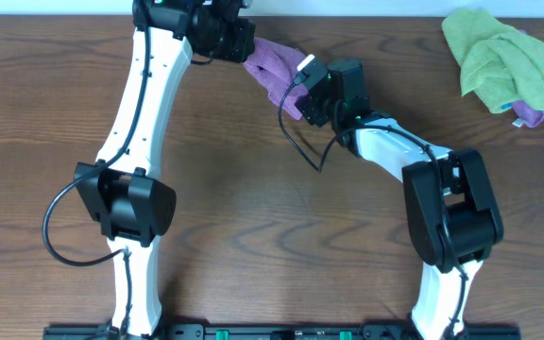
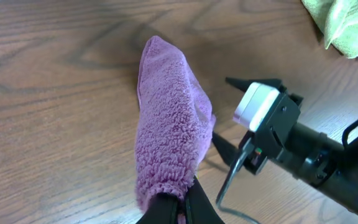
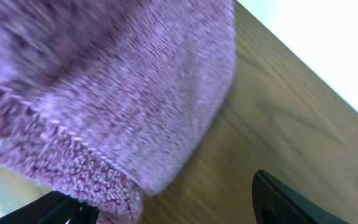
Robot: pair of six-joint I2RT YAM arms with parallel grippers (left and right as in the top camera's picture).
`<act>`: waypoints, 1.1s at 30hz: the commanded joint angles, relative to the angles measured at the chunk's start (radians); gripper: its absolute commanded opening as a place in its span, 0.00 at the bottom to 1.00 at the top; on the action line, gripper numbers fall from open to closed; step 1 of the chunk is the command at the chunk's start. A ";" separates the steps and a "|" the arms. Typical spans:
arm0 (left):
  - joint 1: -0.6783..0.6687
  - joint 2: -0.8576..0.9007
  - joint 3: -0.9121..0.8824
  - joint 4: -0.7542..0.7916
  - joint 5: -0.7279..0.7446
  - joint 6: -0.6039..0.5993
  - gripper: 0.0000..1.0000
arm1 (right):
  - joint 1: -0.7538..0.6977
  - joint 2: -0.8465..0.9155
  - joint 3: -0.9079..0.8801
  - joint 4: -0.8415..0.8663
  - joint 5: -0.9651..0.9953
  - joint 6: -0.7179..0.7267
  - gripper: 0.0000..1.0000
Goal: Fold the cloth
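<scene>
My left claw [image 2: 174, 210] is clamped on the cloth [image 2: 166, 124], which hangs bunched above the bench [image 1: 253, 217] near its far edge. My right claw [image 3: 169, 202], jaws apart, sits beside it. I should pinch one free corner, not a bunch.

The overhead view looks straight down from far above, taking in the worktop [image 1: 253, 217]. The left wrist view looks past the left end effector [image 2: 178, 208], close on the purple cloth [image 2: 166, 130]. The right wrist view sits even closer, that cloth filling its upper left.
</scene>
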 commanded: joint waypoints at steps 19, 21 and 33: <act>0.002 0.000 -0.005 0.011 0.021 0.018 0.06 | 0.017 -0.021 0.174 -0.207 -0.043 -0.015 0.80; 0.002 0.000 -0.005 0.012 0.016 0.018 0.06 | 0.012 -0.026 0.180 -0.231 -0.035 -0.030 0.81; 0.002 0.000 -0.005 0.014 -0.010 0.018 0.06 | -0.013 -0.089 0.181 -0.314 0.002 -0.082 0.83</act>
